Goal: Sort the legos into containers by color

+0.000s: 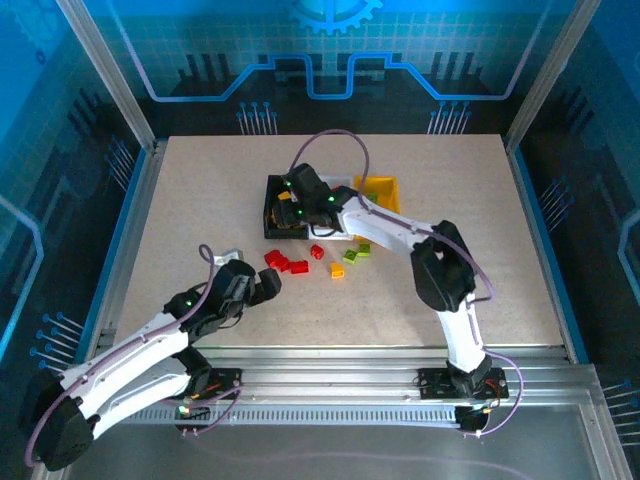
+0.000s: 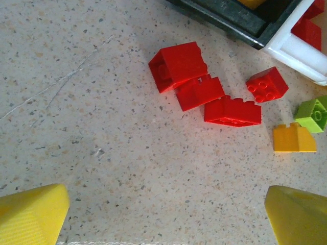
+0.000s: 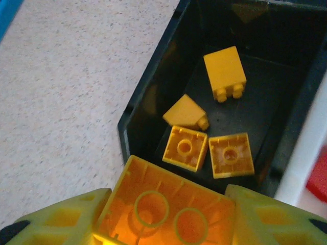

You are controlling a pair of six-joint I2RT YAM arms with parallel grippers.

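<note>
- My right gripper (image 3: 168, 224) is half closed on a yellow-orange brick (image 3: 171, 201), pinching its side walls, with the hollow underside facing my camera.
- The black bin (image 3: 153, 92) lies just ahead of and below my fingertips, and four yellow bricks (image 3: 225, 74) sit on its floor.
- The brick hangs close to the near rim, so I judge I should carry it further in before letting go.
- I should steer clear of the white bin (image 3: 301, 148) to my right.
- I would release low, so the brick cannot bounce out.
- My left gripper (image 2: 163, 214) is wide open and empty, with loose red bricks (image 2: 179, 66) ahead of it.
</note>
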